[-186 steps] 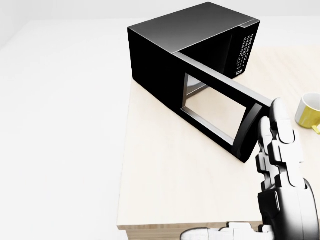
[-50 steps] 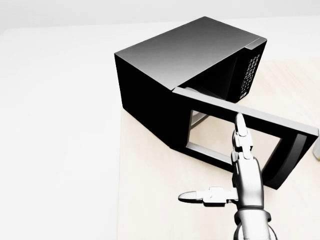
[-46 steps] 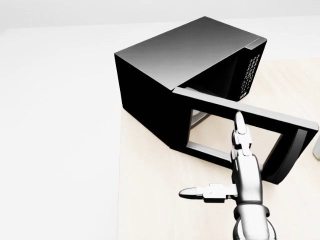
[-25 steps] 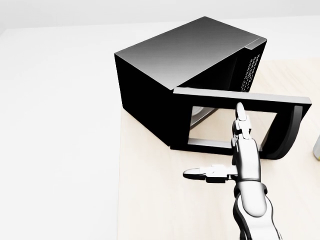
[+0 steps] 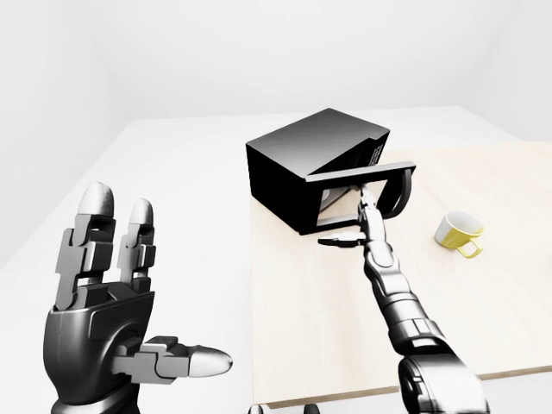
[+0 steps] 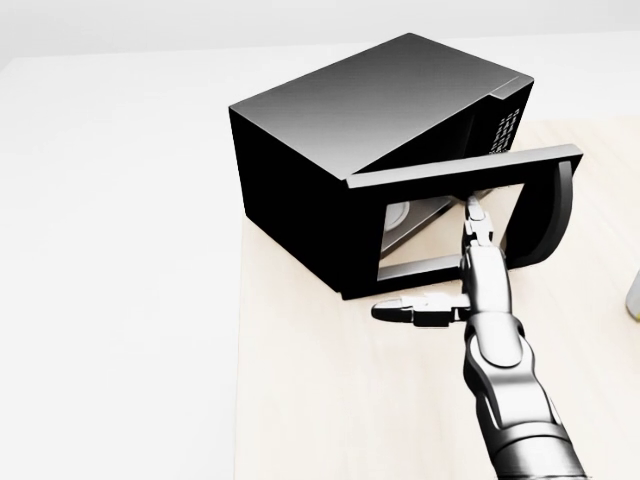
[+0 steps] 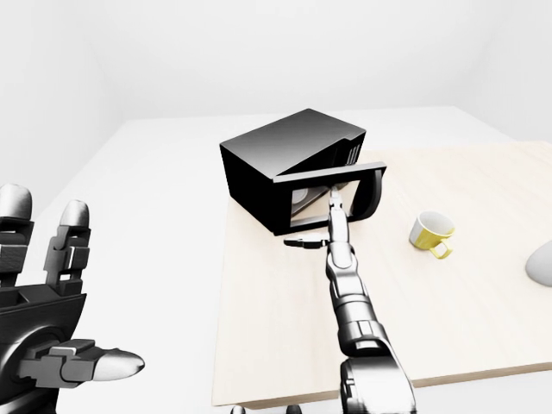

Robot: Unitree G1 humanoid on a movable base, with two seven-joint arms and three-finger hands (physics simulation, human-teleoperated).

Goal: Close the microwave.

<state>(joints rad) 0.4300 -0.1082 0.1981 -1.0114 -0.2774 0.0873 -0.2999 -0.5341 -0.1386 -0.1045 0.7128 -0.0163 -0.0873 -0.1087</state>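
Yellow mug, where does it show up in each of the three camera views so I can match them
Left-eye view: yellow mug at right of centre, on the table.
Right-eye view: right of centre, on the same table.
Head view: only a sliver shows at the right edge; too little to be sure.
Shared landmark: the microwave, its door part open, lies left of the mug.

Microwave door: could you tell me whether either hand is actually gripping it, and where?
Nothing is held. The right hand reaches open-fingered at the microwave door; the left hand is raised, open.
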